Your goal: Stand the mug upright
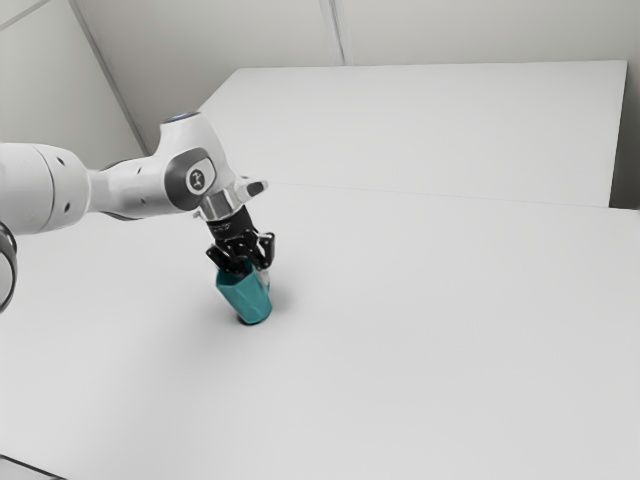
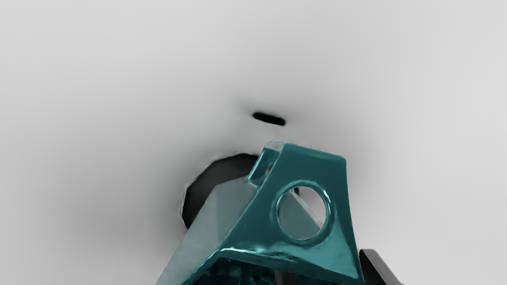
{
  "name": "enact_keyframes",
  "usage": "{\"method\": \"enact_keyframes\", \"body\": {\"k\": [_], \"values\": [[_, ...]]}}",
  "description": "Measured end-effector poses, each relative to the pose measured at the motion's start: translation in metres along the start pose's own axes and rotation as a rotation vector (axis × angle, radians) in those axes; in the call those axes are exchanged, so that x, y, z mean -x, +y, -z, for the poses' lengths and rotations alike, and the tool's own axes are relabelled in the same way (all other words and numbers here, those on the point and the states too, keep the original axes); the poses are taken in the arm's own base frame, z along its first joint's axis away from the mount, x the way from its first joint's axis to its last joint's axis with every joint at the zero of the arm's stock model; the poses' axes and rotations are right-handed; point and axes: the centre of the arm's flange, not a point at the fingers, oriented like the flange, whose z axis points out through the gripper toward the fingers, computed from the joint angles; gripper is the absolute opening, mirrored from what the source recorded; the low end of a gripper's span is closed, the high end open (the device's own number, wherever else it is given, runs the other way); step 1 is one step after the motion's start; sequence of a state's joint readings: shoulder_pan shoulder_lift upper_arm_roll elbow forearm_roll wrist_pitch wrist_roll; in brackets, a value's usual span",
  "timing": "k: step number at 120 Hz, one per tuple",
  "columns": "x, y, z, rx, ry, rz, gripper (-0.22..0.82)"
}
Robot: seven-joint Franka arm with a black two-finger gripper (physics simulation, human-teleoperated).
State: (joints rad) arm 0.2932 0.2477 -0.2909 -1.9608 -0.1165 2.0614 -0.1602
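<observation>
The mug [image 1: 249,300] is tilted, mouth up. The gripper [image 1: 243,267] reaches partly into the mug's mouth; whether it is wide, narrow or holding, I cannot tell.

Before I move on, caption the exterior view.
Black robot pincer at the mouth of a tilted, faceted teal mug.

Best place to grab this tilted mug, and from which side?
I'd pinch the mug at its rim, coming from above, off the part with the round hole. The open mouth faces up toward the end effector, and its top leans toward the exterior view's left, so a rim hold should leave room to swing it upright.
</observation>
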Motion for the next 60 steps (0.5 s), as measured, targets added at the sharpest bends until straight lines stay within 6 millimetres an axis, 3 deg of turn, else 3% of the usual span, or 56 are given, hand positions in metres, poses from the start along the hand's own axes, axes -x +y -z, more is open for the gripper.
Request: {"method": "enact_keyframes", "body": {"k": [19,50,60], "values": [[0.003,0.01,0.011,0.004,0.022,-0.002,0.35],[0.029,0.043,0.084,0.002,0.141,-0.04,0.53],[0.034,0.05,0.119,-0.006,0.169,-0.053,0.55]]}}
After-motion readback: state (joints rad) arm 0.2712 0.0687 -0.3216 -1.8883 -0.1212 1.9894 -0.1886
